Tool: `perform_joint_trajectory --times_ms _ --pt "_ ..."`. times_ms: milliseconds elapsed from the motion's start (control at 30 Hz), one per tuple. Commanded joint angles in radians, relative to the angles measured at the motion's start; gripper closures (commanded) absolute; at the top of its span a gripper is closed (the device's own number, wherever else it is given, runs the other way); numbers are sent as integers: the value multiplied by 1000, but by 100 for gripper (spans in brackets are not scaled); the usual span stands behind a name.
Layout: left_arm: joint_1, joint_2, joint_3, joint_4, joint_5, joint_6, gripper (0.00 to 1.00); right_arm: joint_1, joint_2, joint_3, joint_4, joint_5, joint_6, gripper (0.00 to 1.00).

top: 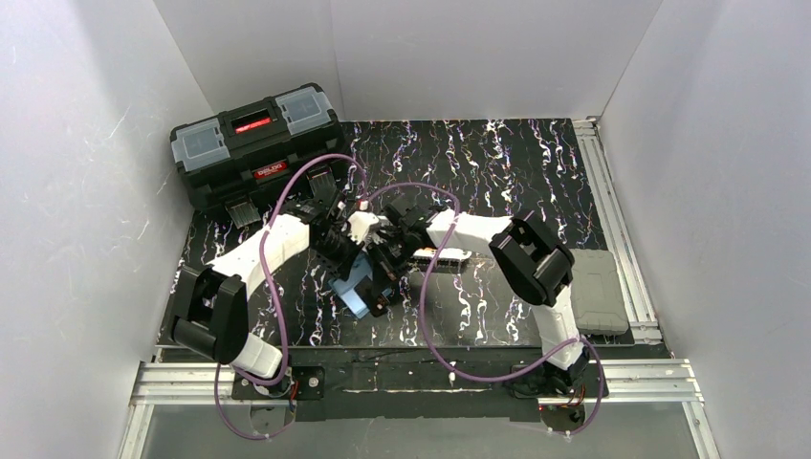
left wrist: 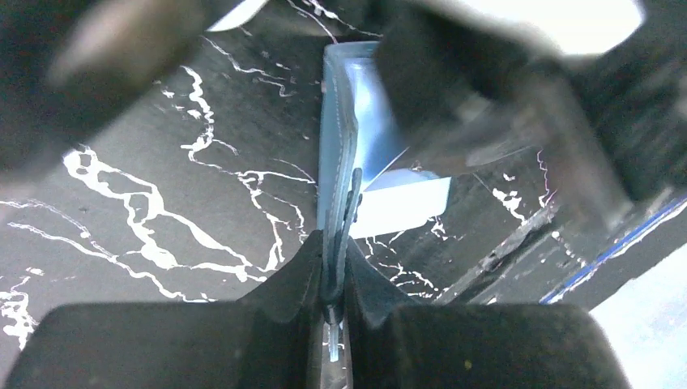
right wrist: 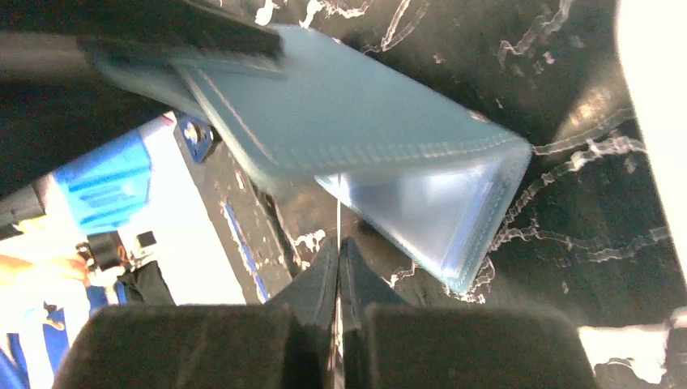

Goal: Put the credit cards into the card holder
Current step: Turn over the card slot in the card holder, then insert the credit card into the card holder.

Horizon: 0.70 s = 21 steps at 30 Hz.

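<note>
**Both grippers at the holder**

Top view: the arms meet mid-worktop (top: 497, 163) over the blue holder (top: 356, 290). A toolbox (top: 253, 143) sits at the far left.

Left wrist: the left gripper (left wrist: 335, 279) is clamped on the holder's edge, and a pale card (left wrist: 401, 207) touches the holder's open side.

Right wrist: the right gripper (right wrist: 339, 259) pinches the card, seen edge-on, with its tip just below the open holder.

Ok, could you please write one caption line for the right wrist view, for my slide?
Right gripper, jaws shut on an edge-on credit card, facing the open teal card holder.
</note>
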Motion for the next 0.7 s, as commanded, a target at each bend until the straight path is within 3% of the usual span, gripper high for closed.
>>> perform_joint_trajectory --times_ms 0,333,667 --pt "43 -81 88 -40 18 -123 100 -100 -117 -76 37 -43 106 99" --pt "45 -150 349 -56 379 -241 100 -212 -408 -158 143 -67 238 99" --pt "71 -131 404 225 1016 -455 100 -229 -688 -156 139 60 178 99"
